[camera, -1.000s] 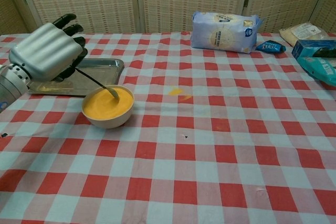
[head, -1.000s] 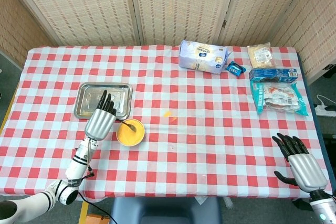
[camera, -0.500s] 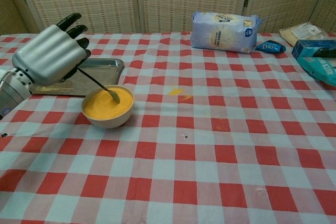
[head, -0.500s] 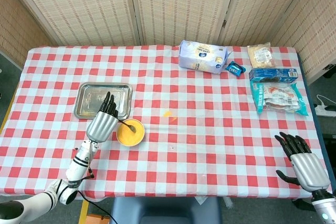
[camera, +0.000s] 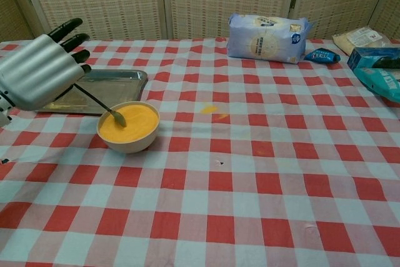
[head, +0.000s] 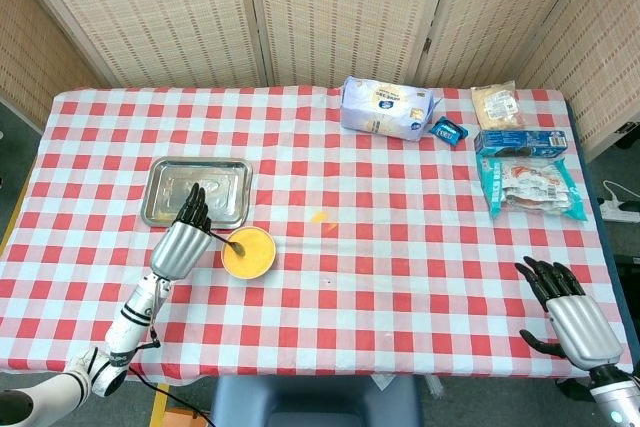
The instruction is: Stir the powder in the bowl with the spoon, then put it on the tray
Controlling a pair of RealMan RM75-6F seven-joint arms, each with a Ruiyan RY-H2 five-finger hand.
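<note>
Left of the bowl [camera: 128,127], left hand [camera: 36,70] gripping spoon [camera: 100,104]; right hand [head: 572,313] open-fingered

Lower left of frame: left robot hand [head: 181,242] holding a spoon [head: 226,242], its tip in the yellow powder of a bowl [head: 248,253], with a metal tray [head: 197,191] just above on the checkered bench [head: 400,247]. Lower right corner: right robot hand [head: 570,315], fingers spread, holding nothing. Upper right: a white-blue bag [head: 388,108] and several packets [head: 528,185].
</note>
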